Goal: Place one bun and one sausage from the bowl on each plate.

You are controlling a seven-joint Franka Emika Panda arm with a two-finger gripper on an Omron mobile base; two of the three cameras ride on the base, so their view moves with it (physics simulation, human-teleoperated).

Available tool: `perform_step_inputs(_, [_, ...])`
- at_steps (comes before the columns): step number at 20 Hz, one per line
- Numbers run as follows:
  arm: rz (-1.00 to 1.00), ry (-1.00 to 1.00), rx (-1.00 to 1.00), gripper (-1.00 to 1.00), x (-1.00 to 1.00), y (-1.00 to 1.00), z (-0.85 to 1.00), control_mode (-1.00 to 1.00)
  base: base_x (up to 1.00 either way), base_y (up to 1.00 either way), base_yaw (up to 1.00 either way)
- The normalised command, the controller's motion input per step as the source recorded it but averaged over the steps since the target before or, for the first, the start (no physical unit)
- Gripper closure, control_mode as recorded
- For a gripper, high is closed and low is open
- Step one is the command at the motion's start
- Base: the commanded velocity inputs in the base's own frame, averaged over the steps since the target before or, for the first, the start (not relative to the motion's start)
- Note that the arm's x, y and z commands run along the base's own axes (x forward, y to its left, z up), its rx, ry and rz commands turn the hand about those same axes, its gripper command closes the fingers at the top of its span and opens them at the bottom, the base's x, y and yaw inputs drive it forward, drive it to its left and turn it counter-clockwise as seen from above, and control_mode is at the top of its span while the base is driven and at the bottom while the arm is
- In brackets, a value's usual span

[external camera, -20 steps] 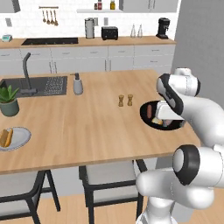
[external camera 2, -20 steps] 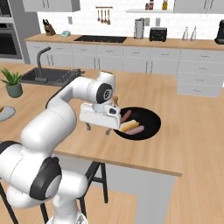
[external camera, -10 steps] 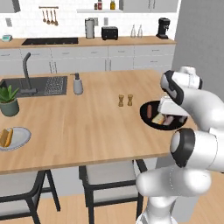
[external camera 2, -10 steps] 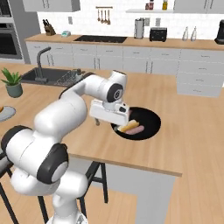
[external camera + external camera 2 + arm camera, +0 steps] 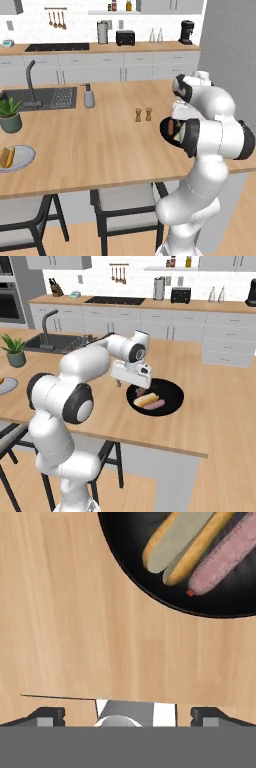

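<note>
The bun point(image 5: 187, 542) and sausage point(image 5: 227, 554) lay parallel in the black bowl point(image 5: 172, 401). The fingers point(image 5: 127, 714) stood wide apart, empty, over bare tabletop point(image 5: 65, 637) beside the bowl's rim.

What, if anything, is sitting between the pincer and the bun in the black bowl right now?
Nothing visible. The open pincer hangs over bare wooden counter beside the wide black bowl. The split tan bun and the pink sausage beside it lie uncovered, with only the bowl's low rim between.
</note>
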Motion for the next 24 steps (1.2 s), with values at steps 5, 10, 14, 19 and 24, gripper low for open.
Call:
perform_step_inputs(5, [0.00,-0.03,0.00,-1.00,0.68,-0.06,-0.75,-1.00,0.00,0.00,0.00])
perform_step_inputs(10, [0.00,-0.04,0.00,-1.00,0.65,-0.03,-0.70,-1.00,0.00,0.00,0.00])
perform_step_inputs(14, [0.00,-0.26,0.03,-1.00,0.13,-0.30,-0.01,-1.00,0.00,0.00,0.00])
perform_step_inputs(19, [0.00,-0.27,-0.04,-1.00,-0.06,-0.10,-0.03,-1.00,0.00,0.00,0.00])
perform_step_inputs(24, [0.00,0.06,-0.07,-1.00,0.00,-0.05,0.00,-1.00,0.00,0.00,0.00])
